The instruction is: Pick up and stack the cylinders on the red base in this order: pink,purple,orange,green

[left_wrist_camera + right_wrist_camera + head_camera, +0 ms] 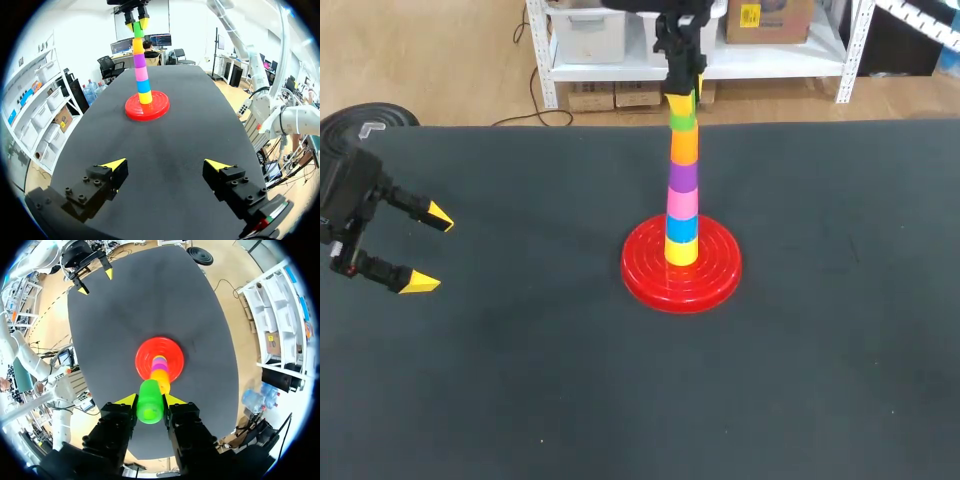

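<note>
A red base [645, 272] is seen near the middle of the dark table [520, 380], and a single upright column of cylinders is carried on its centre. From the bottom up, the column is made of a yellow cylinder [681, 250], a blue cylinder [681, 227], a pink cylinder [682, 203], a purple cylinder [683, 176], an orange cylinder [684, 147] and a green cylinder [683, 121]. The green cylinder is gripped from two sides by the right gripper [150, 401], which is held directly over the column with its yellow tips pointing down and pressed to the cylinder's flanks. The green cylinder appears to sit on the orange one, though it cannot be told for certain whether it is fully seated. The left gripper [430, 250] is held over the table's left part, well apart from the base, with its fingers spread wide and nothing between them. In the left wrist view the base and column are seen far ahead of those fingers.
</note>
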Action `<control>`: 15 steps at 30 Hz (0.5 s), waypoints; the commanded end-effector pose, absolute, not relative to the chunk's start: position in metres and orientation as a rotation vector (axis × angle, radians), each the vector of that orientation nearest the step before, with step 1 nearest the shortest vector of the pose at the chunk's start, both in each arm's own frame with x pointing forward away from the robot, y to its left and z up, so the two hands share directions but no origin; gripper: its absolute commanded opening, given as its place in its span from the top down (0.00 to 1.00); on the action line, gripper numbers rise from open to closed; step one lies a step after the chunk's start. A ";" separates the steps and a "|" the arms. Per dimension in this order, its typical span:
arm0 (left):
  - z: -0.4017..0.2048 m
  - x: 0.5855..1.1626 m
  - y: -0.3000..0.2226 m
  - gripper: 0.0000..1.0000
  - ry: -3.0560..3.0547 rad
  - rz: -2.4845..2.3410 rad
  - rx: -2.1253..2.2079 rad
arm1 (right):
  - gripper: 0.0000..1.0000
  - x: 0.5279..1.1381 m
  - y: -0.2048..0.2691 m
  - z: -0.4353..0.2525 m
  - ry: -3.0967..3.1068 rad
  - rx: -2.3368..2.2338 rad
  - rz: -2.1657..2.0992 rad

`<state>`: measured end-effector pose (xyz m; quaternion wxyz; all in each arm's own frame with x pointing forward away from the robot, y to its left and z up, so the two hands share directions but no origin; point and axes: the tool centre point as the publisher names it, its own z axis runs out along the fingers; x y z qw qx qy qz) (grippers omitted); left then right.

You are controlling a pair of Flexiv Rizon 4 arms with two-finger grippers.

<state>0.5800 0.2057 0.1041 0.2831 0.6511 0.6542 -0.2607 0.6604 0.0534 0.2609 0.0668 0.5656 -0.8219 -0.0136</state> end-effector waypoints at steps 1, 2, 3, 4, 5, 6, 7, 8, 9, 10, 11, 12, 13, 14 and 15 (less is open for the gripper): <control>0.103 0.580 0.206 0.00 1.747 -0.696 1.742 | 1.00 0.661 0.050 0.258 -2.485 1.699 -0.052; 0.103 0.580 0.206 0.00 1.747 -0.696 1.742 | 1.00 0.662 0.050 0.258 -2.485 1.698 -0.055; 0.103 0.580 0.206 0.00 1.747 -0.696 1.742 | 1.00 0.662 0.050 0.258 -2.483 1.697 -0.055; 0.103 0.580 0.206 0.00 1.747 -0.696 1.742 | 1.00 0.662 0.051 0.258 -2.482 1.697 -0.055; 0.103 0.580 0.206 0.00 1.747 -0.696 1.742 | 1.00 0.662 0.051 0.257 -2.478 1.697 -0.056; 0.103 0.580 0.206 0.00 1.747 -0.696 1.742 | 1.00 0.662 0.051 0.257 -2.476 1.697 -0.057; 0.103 0.580 0.206 0.00 1.747 -0.696 1.742 | 1.00 0.662 0.052 0.257 -2.475 1.697 -0.057; 0.103 0.580 0.206 0.00 1.747 -0.696 1.742 | 1.00 0.662 0.053 0.256 -2.466 1.697 -0.061; 0.103 0.580 0.206 0.00 1.747 -0.696 1.742 | 1.00 0.662 0.053 0.256 -2.464 1.697 -0.061; 0.103 0.580 0.206 0.00 1.747 -0.696 1.742 | 1.00 0.662 0.053 0.256 -2.464 1.697 -0.059; 0.103 0.580 0.206 0.00 1.747 -0.696 1.742 | 1.00 0.662 0.053 0.256 -2.467 1.688 -0.046; 0.103 0.580 0.206 0.00 1.747 -0.696 1.742 | 1.00 0.662 0.051 0.256 -2.470 1.684 -0.039; 0.103 0.580 0.206 0.00 1.747 -0.696 1.742 | 1.00 0.661 0.050 0.257 -2.471 1.684 -0.039; 0.103 0.580 0.206 0.00 1.747 -0.696 1.742 | 1.00 0.661 0.049 0.257 -2.476 1.682 -0.039; 0.103 0.580 0.206 0.00 1.747 -0.696 1.742 | 1.00 0.661 0.048 0.258 -2.478 1.681 -0.040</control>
